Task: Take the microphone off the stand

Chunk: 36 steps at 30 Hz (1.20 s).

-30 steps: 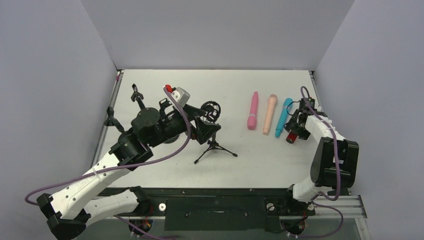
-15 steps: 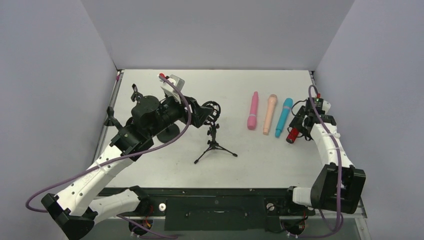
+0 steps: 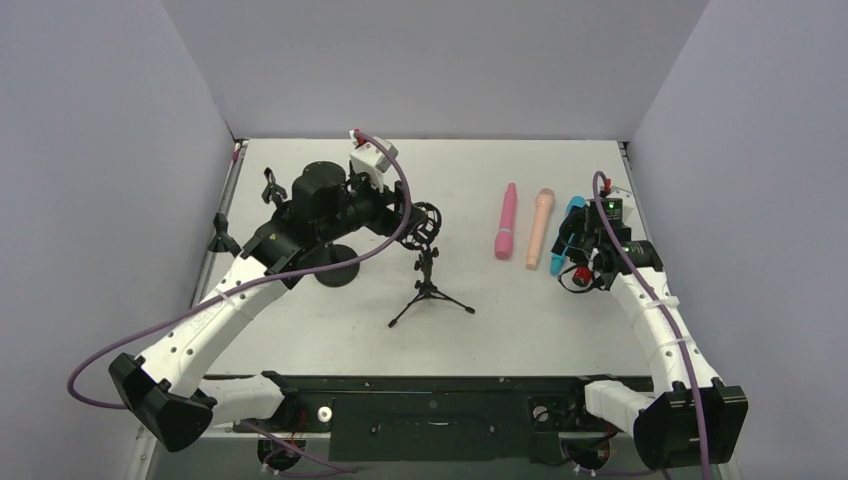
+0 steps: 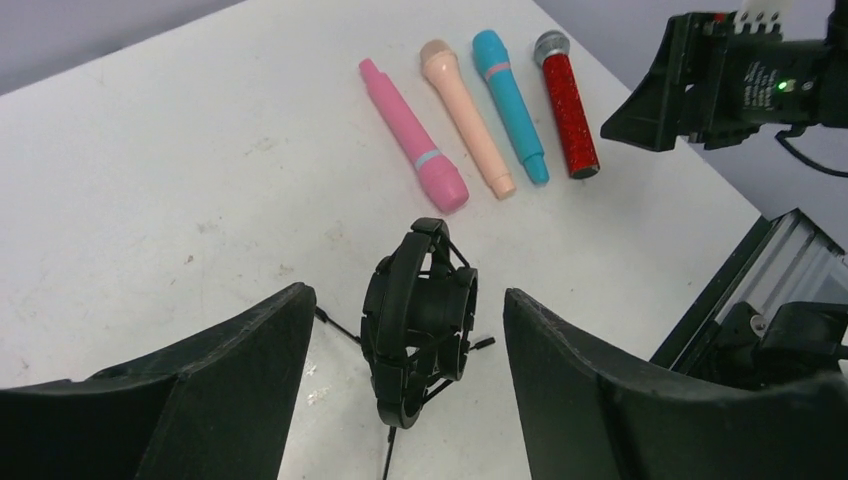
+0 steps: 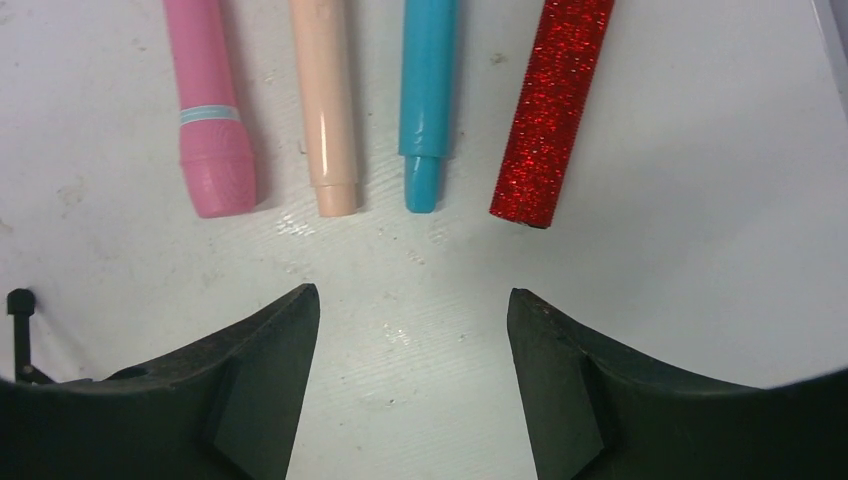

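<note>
Glittery red microphone (image 5: 553, 110), black stand (image 4: 420, 310)

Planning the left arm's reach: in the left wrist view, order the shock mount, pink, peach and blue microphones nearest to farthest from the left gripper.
1. shock mount, straight ahead of the left gripper, in line with its gap
2. pink microphone, nearest end of the row
3. peach microphone, second in the row
4. blue microphone, third in the row
</note>
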### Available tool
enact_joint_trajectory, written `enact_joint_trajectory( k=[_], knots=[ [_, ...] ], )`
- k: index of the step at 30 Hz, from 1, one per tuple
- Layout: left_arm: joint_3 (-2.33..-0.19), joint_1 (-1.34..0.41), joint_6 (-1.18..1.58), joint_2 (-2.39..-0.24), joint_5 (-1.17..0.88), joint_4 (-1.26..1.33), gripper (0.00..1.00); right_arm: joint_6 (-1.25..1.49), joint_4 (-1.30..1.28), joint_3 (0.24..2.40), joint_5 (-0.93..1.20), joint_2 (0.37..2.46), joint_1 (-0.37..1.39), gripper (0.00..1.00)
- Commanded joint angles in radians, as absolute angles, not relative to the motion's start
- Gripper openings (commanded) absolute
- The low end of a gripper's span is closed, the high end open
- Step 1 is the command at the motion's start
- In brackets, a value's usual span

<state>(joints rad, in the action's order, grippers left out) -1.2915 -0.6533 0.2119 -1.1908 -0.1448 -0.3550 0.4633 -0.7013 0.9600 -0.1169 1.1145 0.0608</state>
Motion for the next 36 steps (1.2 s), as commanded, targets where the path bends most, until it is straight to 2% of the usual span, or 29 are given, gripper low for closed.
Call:
enact_joint_trajectory(
  k=[1, 7, 13, 14, 16, 24, 29, 36],
  knots=[
    [-1.369, -0.647, 0.164, -1.242, -0.174, -0.4, 0.63, 0.487, -0.676, 1.016, -0.096, 1.079, 0.125, 0.65],
    [-1.416, -0.648, 0.146, -1.297, -0.179, -0.442, 0.46, 0.484, -0.661, 1.033, -0.074, 1.078, 0.172, 0.65],
    [-1.443, -0.647, 0.145, -1.326, -0.182, -0.465, 0.15, 0.477, -0.646, 1.029, -0.04, 1.07, 0.175, 0.65],
    [-1.451, -0.647, 0.144, -1.329, -0.179, -0.469, 0.07, 0.475, -0.645, 1.029, -0.037, 1.069, 0.175, 0.65],
    [-1.46, -0.647, 0.145, -1.335, -0.165, -0.463, 0.0, 0.473, -0.645, 1.031, -0.03, 1.063, 0.175, 0.65],
    [-1.532, -0.647, 0.18, -1.352, -0.02, -0.362, 0.0, 0.471, -0.649, 1.038, -0.008, 1.044, 0.179, 0.66],
    [-1.579, -0.632, 0.174, -1.382, 0.181, -0.279, 0.0, 0.475, -0.655, 1.041, 0.015, 1.027, 0.184, 0.66],
    [-1.695, -0.548, 0.208, -1.512, 0.356, -0.179, 0.0, 0.488, -0.665, 1.051, 0.037, 1.009, 0.216, 0.66]
  ],
)
